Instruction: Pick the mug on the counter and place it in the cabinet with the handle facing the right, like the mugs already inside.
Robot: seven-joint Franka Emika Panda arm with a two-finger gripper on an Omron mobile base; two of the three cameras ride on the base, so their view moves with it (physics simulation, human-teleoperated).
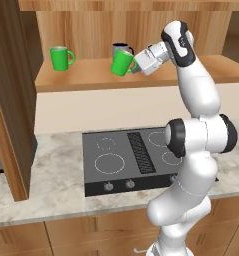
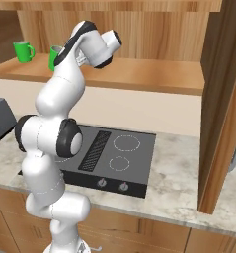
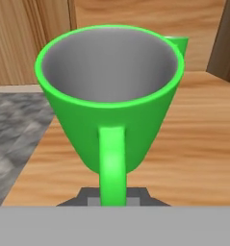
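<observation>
Hand view, glossy green mug (image 3: 111, 101), grey inside

You see the gripper (image 1: 136, 65) clamped on the handle of the mug (image 1: 122, 62), holding it tilted just above the shelf board of the cabinet (image 1: 91, 79); a grey mug (image 1: 120, 49) stands right behind it, and a second green mug (image 1: 60, 58) sits well to its left, handle to the right; below, the hob (image 1: 133, 160) lies on the counter (image 1: 56, 185); the dark door (image 1: 8, 100) hangs open at left.
</observation>
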